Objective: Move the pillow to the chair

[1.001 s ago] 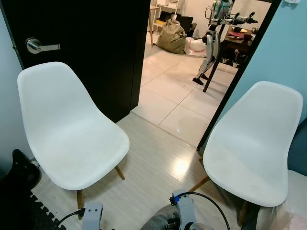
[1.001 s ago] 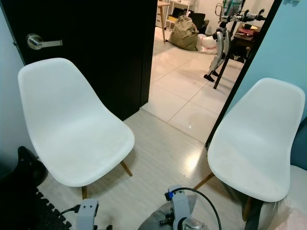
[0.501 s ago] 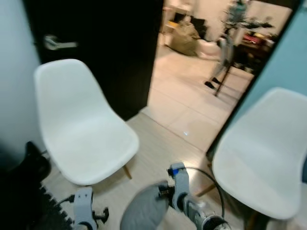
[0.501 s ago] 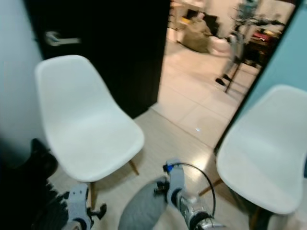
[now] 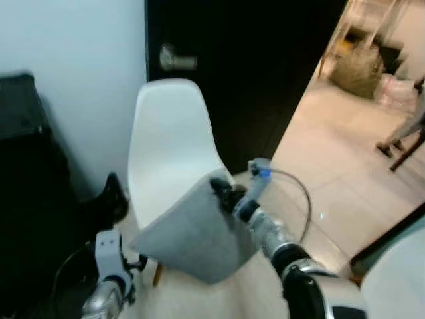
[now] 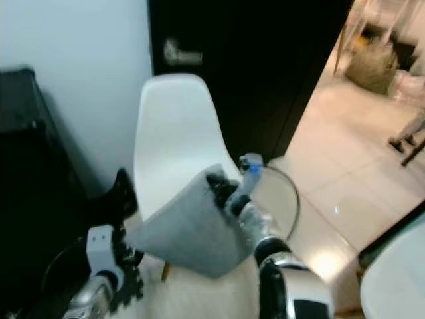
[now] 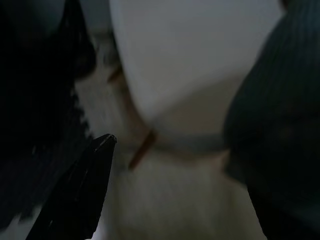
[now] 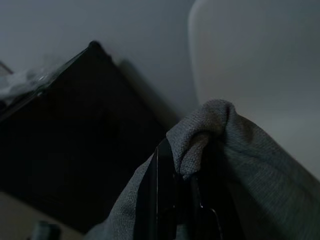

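A grey pillow hangs by its top corner from my right gripper, which is shut on it. In the right wrist view the black fingers pinch a bunched fold of the grey fabric. The pillow is held just above the front edge of the white shell chair, covering part of the seat. My left gripper sits low by the pillow's lower left corner, apart from the fabric, and its one visible finger stands well off to one side, so it is open. The picture is blurred.
A black door with a silver handle stands behind the chair. Dark furniture and a black object crowd the floor at the left. A second white chair is at the lower right; the doorway's tiled floor opens beyond.
The camera has swung left, bringing the left chair to the middle. My right gripper has lifted the pillow from near the floor up to the chair's front edge.
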